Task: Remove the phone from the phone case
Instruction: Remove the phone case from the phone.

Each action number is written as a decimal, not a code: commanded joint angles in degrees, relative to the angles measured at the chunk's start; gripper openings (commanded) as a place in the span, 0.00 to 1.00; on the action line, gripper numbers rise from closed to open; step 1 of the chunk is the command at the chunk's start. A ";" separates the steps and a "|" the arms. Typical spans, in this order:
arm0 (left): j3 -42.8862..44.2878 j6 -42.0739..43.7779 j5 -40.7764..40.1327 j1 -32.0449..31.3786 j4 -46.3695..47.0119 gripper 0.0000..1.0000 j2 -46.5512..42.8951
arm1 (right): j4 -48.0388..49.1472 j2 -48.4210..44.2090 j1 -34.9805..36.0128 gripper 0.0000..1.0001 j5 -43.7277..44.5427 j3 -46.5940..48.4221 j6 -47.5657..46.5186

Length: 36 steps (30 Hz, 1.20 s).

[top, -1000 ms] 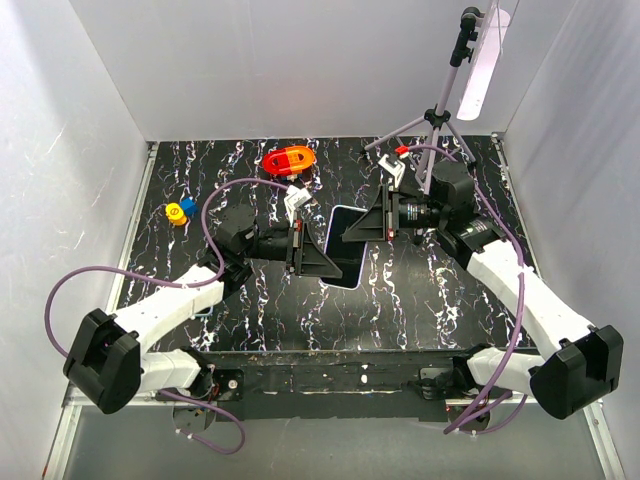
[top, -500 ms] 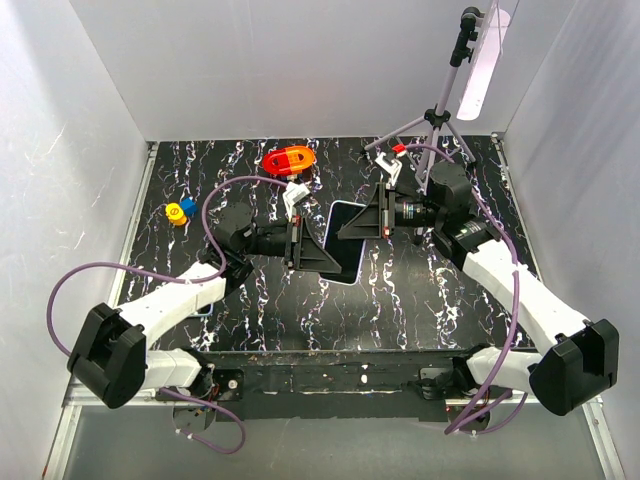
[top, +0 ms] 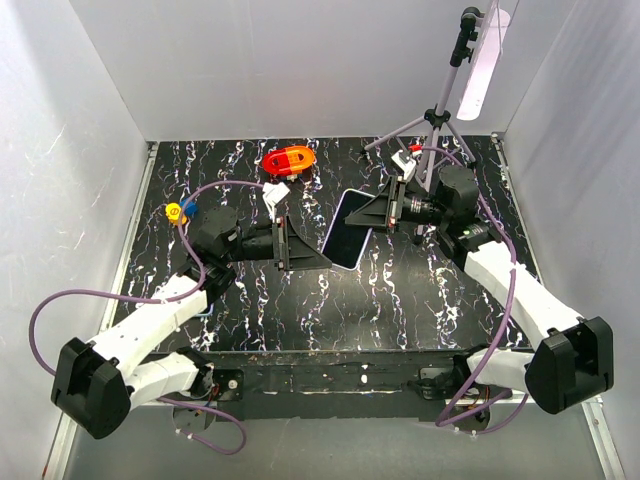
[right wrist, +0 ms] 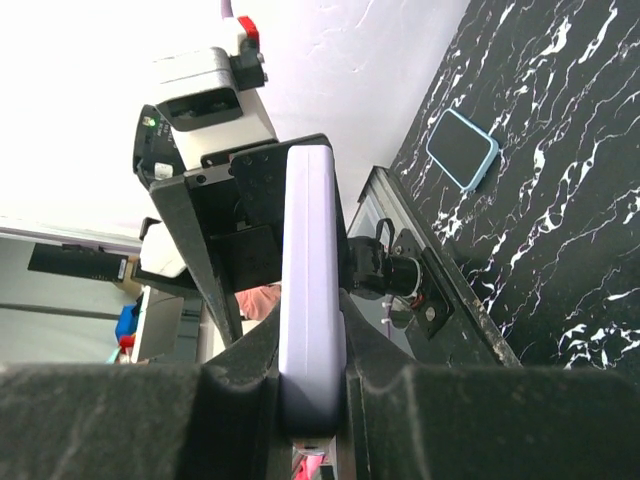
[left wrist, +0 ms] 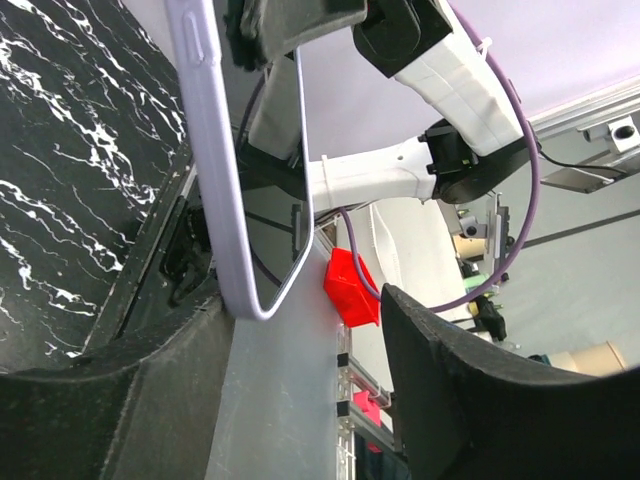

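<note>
While it hangs above the black, white-veined tabletop (top: 420, 290) in the top view, the dark glass-fronted phone (top: 343, 238) sits between both pincers. Left wrist view: the left pincer (left wrist: 300, 312) gapes wide around a corner of the lilac soft-plastic phone case (left wrist: 205, 150), phone seated inside. Right wrist view: the right pincer (right wrist: 310, 355) is clamped on the case's edge.

Orange object (top: 288, 160), yellow block (top: 174, 211), tripod (top: 436, 118)

A strip lamp (top: 482, 62) above the far right corner lights the counter (top: 420, 290) brightly and evenly; shadows under the arms (top: 170, 300) are faint. The white walls (top: 300, 70) wash out, fully so at the top left of the right wrist view. Both wrist views show their own fingers (left wrist: 450, 400) dark and blurred.
</note>
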 commanded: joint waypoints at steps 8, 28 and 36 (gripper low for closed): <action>-2.77 -5.52 5.77 0.41 12.54 0.42 -0.57 | 5.87 0.24 -1.44 0.01 -4.16 2.80 2.10; 1.27 -4.90 10.34 0.41 17.38 0.23 4.79 | 6.24 0.95 -0.39 0.01 -7.07 3.95 0.97; 0.66 -5.34 10.86 0.41 20.54 0.06 4.45 | 5.45 1.47 0.67 0.01 -7.42 4.82 -0.09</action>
